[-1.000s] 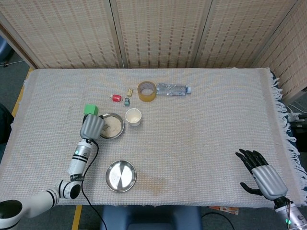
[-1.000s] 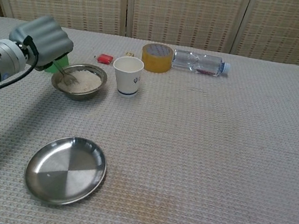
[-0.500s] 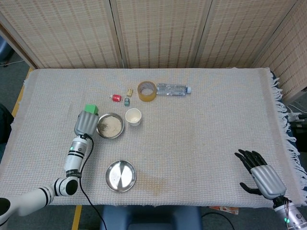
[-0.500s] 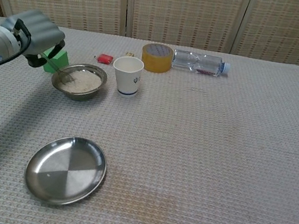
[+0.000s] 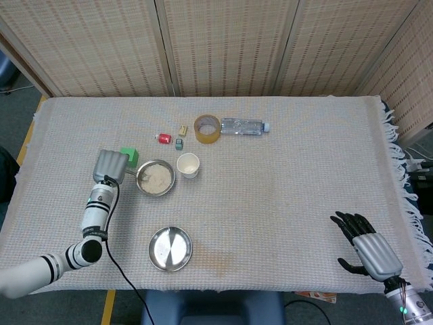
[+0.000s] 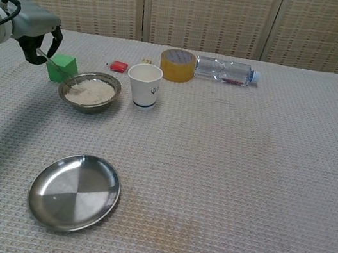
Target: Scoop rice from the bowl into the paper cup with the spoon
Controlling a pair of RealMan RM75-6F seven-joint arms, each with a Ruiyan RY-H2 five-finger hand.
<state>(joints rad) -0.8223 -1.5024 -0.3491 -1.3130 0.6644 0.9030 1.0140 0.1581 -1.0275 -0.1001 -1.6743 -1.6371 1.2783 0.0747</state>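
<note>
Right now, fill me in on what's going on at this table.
The left hand holds a spoon by its handle, with the spoon's tip down in the rice in the metal bowl. The paper cup stands upright just to the right of the bowl; whether any rice is in it cannot be told. An empty metal plate lies nearer the front edge. The right hand rests apart at the far right, fingers spread, holding nothing.

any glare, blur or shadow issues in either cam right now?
Head view: even light, sharp; the bottle shows small highlights. Chest view: sharp, soft sheen on the steel plate; left robot hand, holding the spoon, sits at the frame edge, casting a faint shadow on the cloth.
</note>
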